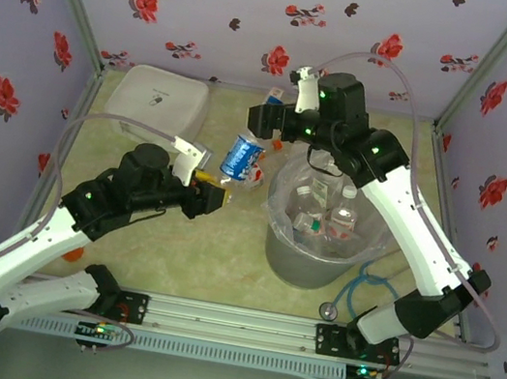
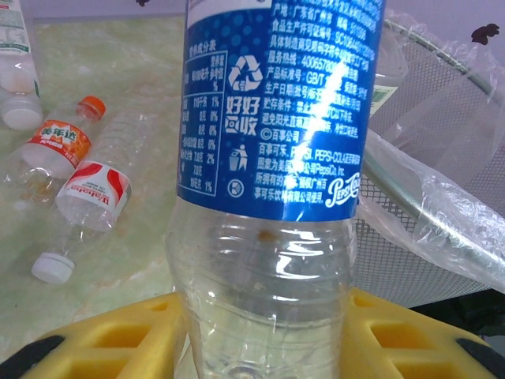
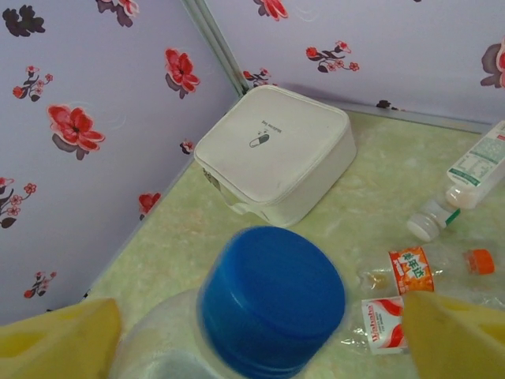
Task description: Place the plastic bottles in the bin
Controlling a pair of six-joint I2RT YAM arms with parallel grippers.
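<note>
Nearest to me, my left tool point(image 1: 218, 192) is clamped on the clear lower body of a blue-labelled bottle point(image 2: 276, 118), a yellow pad pressed to each side of it in the left wrist view. The bottle is lifted off the bench point(image 1: 214, 246) and tilts up and away from the arm, just left of the bin point(image 1: 296, 256).

The bin stands in front of the right arm's base, its crinkly liner spilling over the rim. I can see several bottles point(image 1: 327, 217) lying inside it.

Past the rim, my right tool point(image 3: 254, 338) has its jaws apart. A blue cap point(image 3: 272, 296) sits between the two yellow pads, with a gap showing on either side. I cannot tell for sure whether it touches either pad.

Farther out, loose bottles lie on the bench:
- an orange-capped bottle point(image 2: 59, 142)
- a red-and-white-labelled bottle point(image 2: 93, 192) just beside it
- a white-capped bottle with a green-printed label point(image 3: 465, 178) nearer the back wall

A white lidded container point(image 1: 159, 99) sits in the far left corner.
</note>
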